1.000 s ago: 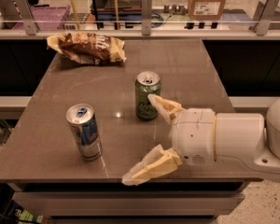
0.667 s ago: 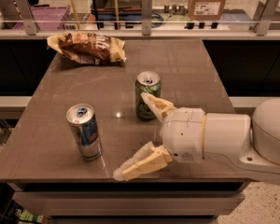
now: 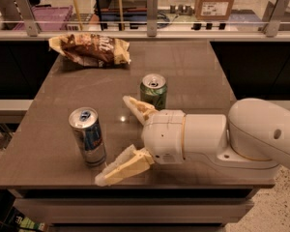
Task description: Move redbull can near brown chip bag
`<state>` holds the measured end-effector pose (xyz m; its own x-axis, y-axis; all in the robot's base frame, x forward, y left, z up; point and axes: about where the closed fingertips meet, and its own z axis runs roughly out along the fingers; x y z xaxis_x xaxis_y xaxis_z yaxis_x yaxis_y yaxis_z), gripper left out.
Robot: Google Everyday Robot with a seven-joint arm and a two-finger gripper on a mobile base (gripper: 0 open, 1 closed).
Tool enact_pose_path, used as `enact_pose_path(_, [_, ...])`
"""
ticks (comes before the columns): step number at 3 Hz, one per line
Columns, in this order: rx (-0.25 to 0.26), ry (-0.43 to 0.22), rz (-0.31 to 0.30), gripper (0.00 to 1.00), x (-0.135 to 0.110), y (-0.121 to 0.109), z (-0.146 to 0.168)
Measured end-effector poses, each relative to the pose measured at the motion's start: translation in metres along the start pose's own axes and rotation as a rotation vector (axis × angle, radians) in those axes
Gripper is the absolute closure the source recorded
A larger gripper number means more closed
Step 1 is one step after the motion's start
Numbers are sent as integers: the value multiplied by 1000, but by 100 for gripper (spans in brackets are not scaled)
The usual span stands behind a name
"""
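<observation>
The redbull can (image 3: 88, 135), slim and silver with blue markings, stands upright at the table's front left. The brown chip bag (image 3: 90, 49) lies at the far left corner of the table. My gripper (image 3: 112, 140) reaches in from the right, low over the table, open wide, its fingertips just right of the redbull can without touching it. One finger (image 3: 135, 108) points back-left beside the green can, the other finger (image 3: 121, 167) lies near the front edge.
A wider green can (image 3: 153, 91) stands upright mid-table, right behind my upper finger. The brown table (image 3: 183, 66) has a front edge close below my lower finger. A glass rail (image 3: 150, 28) with posts runs behind the table.
My gripper has moved left across the front of the table toward the redbull can, staying open. The cans and the bag have not moved.
</observation>
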<state>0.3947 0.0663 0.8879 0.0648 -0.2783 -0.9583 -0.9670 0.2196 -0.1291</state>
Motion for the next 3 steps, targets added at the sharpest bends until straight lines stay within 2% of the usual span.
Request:
enact_pose_path(2, [-88, -68, -14, 0, -9, 17, 41])
enact_pose_path(3, [-115, -94, -25, 0, -13, 18, 53])
